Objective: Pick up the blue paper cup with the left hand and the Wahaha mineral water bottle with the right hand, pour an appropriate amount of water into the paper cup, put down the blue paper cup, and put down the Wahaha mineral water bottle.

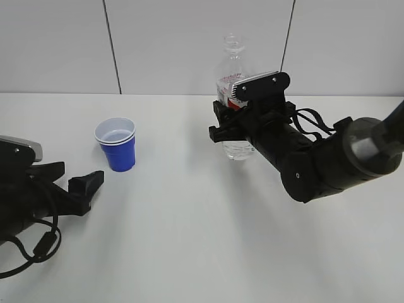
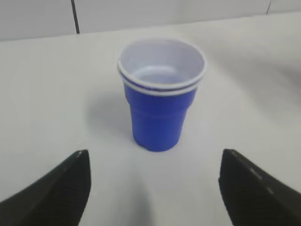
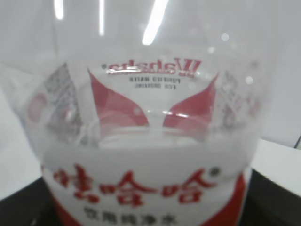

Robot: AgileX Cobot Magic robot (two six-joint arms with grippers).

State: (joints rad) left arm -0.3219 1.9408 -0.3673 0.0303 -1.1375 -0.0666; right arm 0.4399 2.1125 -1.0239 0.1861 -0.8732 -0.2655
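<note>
Left hand low over the white table, fingers spread wide and holding nothing; the blue paper cup stands upright just ahead of the fingertips, centred on the gap and touching neither. Right hand set around the Wahaha mineral water bottle at its red-and-white label; the bottle stands upright on the table, neck uncapped. Whether the right fingers press the bottle cannot be told; in the right wrist view the bottle fills the frame.
</note>
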